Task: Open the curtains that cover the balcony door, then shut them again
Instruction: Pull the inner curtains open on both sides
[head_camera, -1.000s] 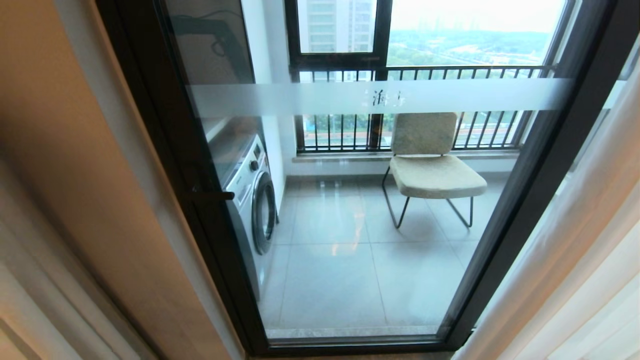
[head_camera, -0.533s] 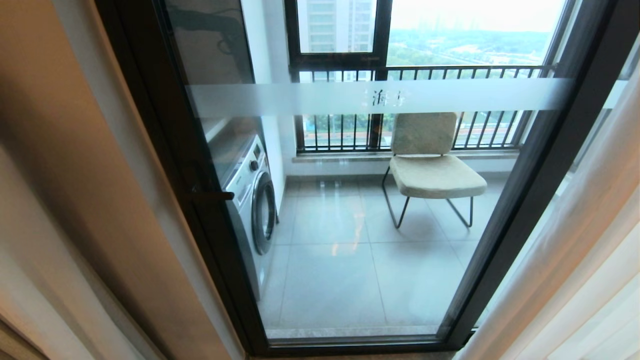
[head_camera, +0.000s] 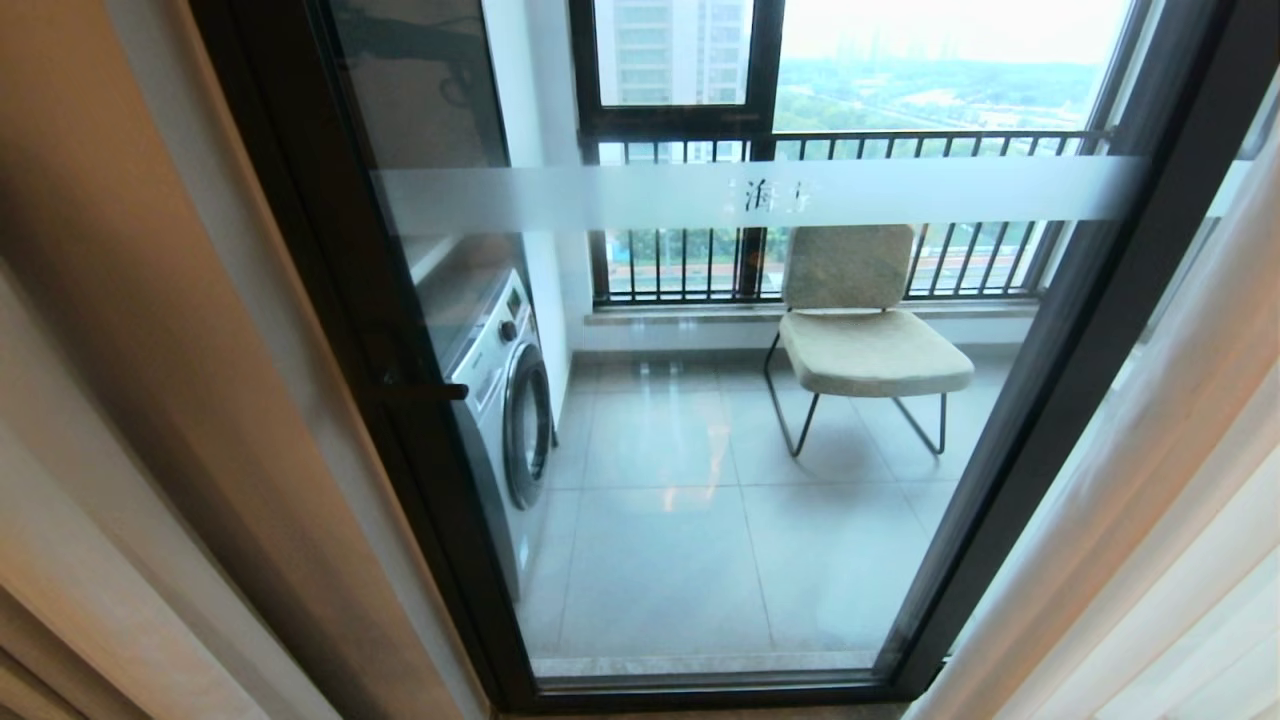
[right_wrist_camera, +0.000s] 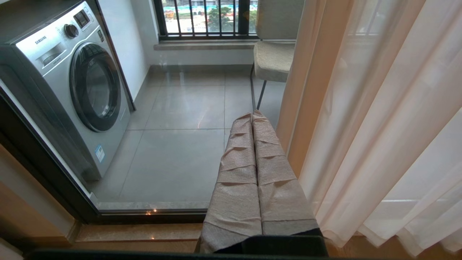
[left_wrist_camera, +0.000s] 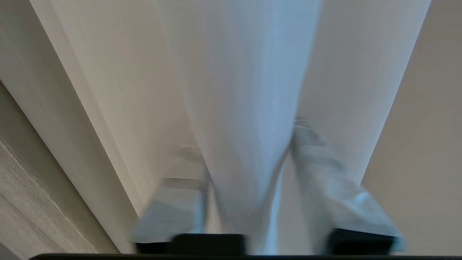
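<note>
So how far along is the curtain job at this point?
Done: opening looks complete. The balcony door glass stands uncovered, with the curtains bunched at both sides. In hand: the left gripper is open around a fold of white sheer, apparently not clamping it. The right gripper is shut and idle low by the door. Left: drawing the curtains back across the glass.

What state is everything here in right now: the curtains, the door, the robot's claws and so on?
curtains: drawn aside to both sides.
balcony door: shut, glass uncovered.
washing machine: porthole door shut.
chair: upright, empty.
left gripper: open, white sheer fold between its fingers.
right gripper: shut, holding nothing.
</note>
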